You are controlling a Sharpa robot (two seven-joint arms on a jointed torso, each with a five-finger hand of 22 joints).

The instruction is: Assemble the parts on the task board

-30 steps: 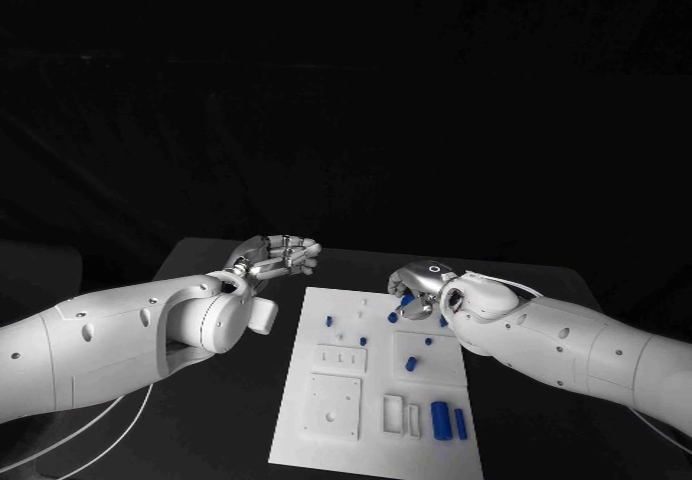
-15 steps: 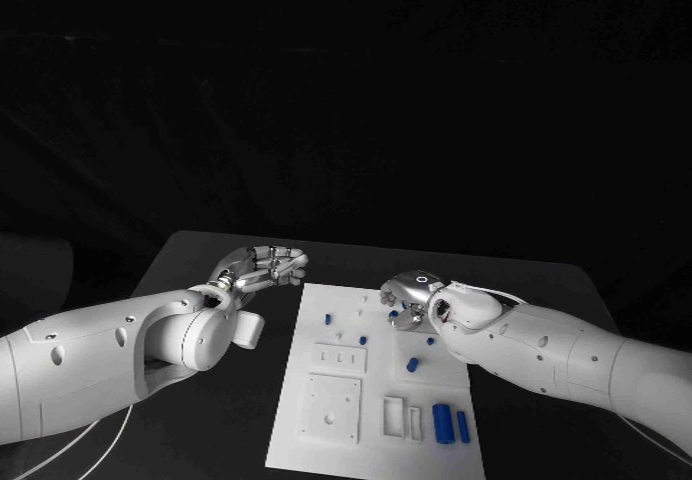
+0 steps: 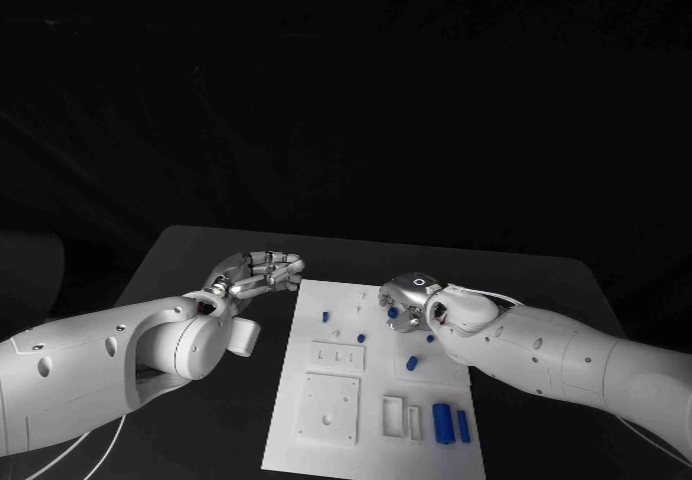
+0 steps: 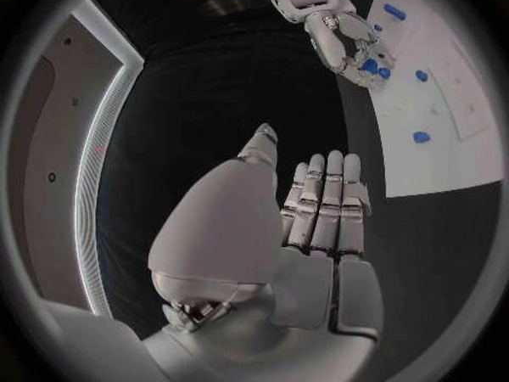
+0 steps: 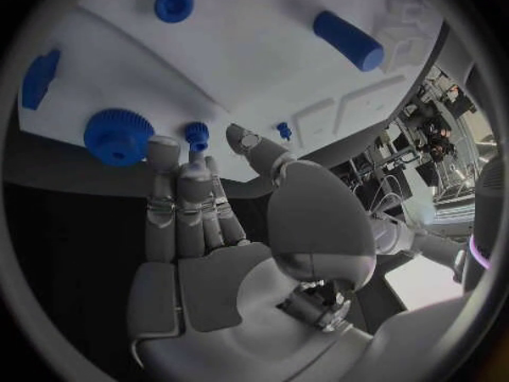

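The white task board [image 3: 332, 452] lies lengthwise in the middle of the table. Small blue parts sit on it: a peg [image 3: 327, 317], another [image 3: 361, 338], a stub [image 3: 413, 364] and two long cylinders [image 3: 443, 423] at the near right. My right hand [image 3: 411, 300] hovers over the board's far right part, fingers straight and nothing in the palm. In the right wrist view its fingertips [image 5: 193, 163] are close to a small blue peg [image 5: 196, 132], with a blue gear [image 5: 119, 134] beside them. My left hand [image 3: 257, 273] is left of the board, holding nothing.
The black table [image 3: 188, 260] reaches past the board on both sides. White recessed blocks [image 3: 335, 405] take up the board's near left. In the left wrist view the board [image 4: 456, 144] and my right hand [image 4: 344, 42] lie beyond my straight left fingers [image 4: 323, 204].
My left hand has sunk closer to the table by the board's far left corner. My right hand has dropped a little over the board's far right part.
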